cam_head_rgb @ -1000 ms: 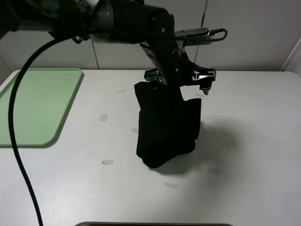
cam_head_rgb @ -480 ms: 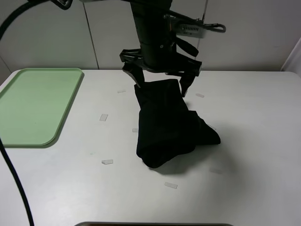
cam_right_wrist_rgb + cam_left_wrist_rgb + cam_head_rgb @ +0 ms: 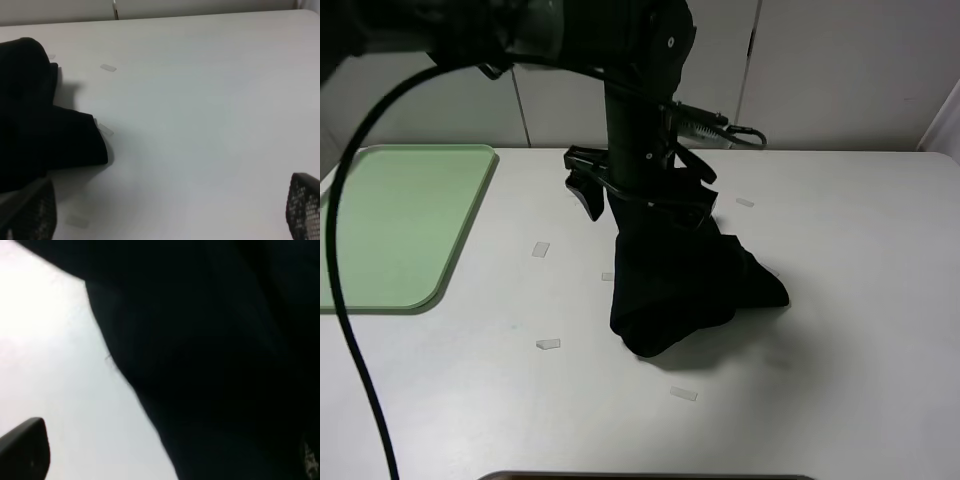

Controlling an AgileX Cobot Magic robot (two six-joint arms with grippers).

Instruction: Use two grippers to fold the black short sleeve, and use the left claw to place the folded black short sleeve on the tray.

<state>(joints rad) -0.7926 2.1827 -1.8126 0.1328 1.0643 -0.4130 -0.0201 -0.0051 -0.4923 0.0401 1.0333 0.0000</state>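
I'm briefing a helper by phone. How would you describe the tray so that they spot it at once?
Start from the white table. The tray lies flat at its far left edge, well left of the black shirt. It is pale green and rectangular with a low rim, far bigger than the pale tape scraps.

This looks like a robot test room or lab, not a home. A broad, plain white table (image 3: 840, 330) fills the scene, bare of any household clutter, and behind its far edge stands a wall of flat pale panels (image 3: 840, 70) with narrow dark seams. Small pale tape scraps (image 3: 548, 344) are stuck here and there on the tabletop like position marks. A thick black cable (image 3: 350, 330) loops down on the left from a dark robot arm (image 3: 520, 30) that reaches in overhead.
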